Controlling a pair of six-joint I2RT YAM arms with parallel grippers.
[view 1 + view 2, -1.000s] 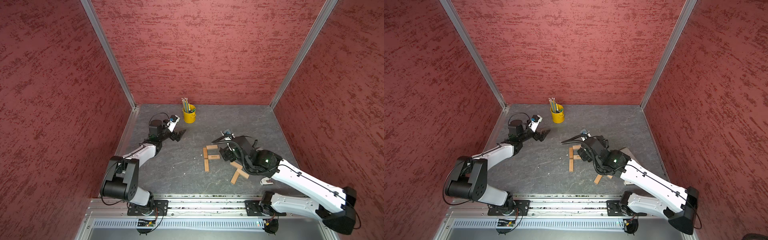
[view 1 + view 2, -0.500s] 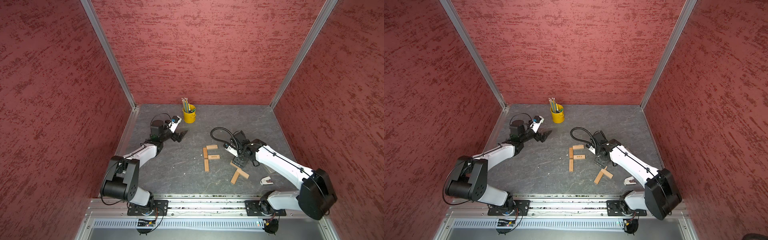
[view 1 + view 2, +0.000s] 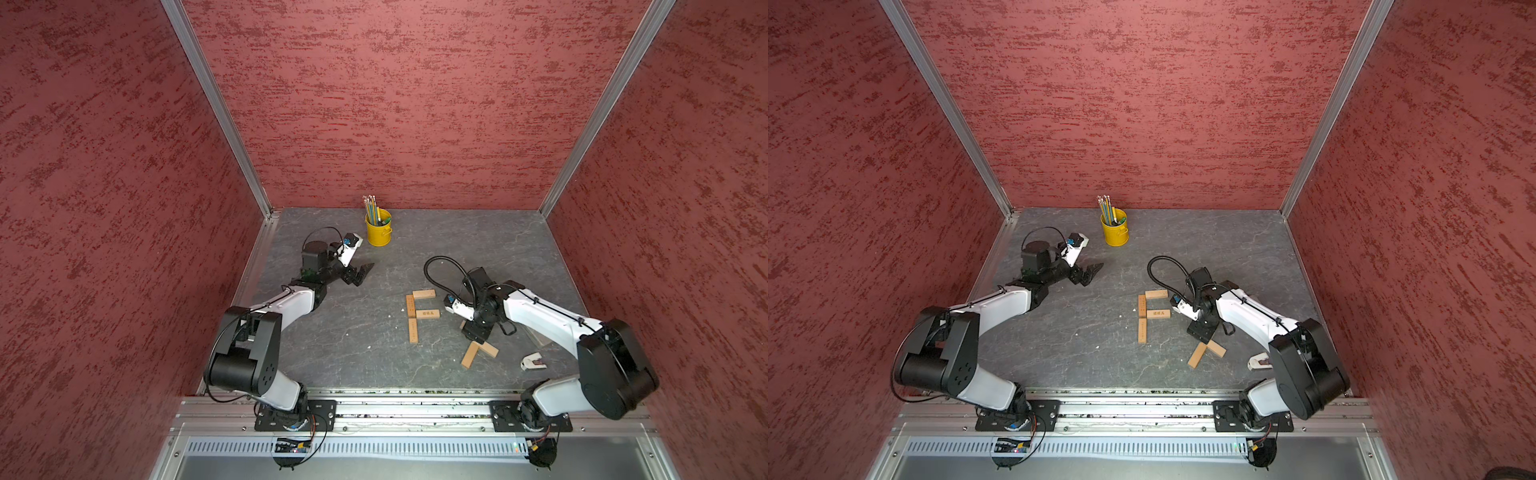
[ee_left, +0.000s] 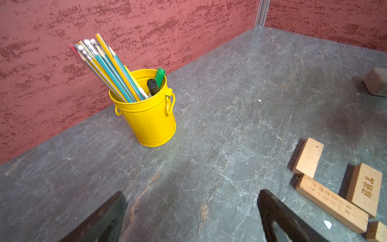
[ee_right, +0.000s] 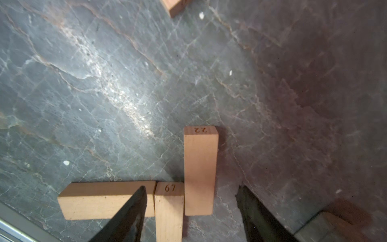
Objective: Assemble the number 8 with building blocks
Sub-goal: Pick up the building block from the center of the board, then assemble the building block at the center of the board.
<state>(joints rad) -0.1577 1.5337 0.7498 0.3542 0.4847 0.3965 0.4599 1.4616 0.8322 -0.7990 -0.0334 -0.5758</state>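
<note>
Four blocks (image 3: 427,313) lie flat on the counter (image 3: 353,340), forming an F at frame centre in both top views. Three loose blocks (image 3: 1197,354) cluster to its lower right, touching one another. The right hand (image 5: 191,188) sits over them, fingers apart around block 67 (image 5: 169,211) and block 22 (image 5: 200,171), clamping nothing. The left hand (image 4: 191,197) is apart and empty, near the pail (image 4: 150,121). Judgement: the blocks are light, rigid and smooth. Grip one across its narrow width at mid-length, clear of its neighbours.

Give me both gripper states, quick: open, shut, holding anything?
Left gripper: open, holding nothing.
Right gripper: open, straddling wooden block marked 67 and wooden block marked 22, clamped on neither.
</note>
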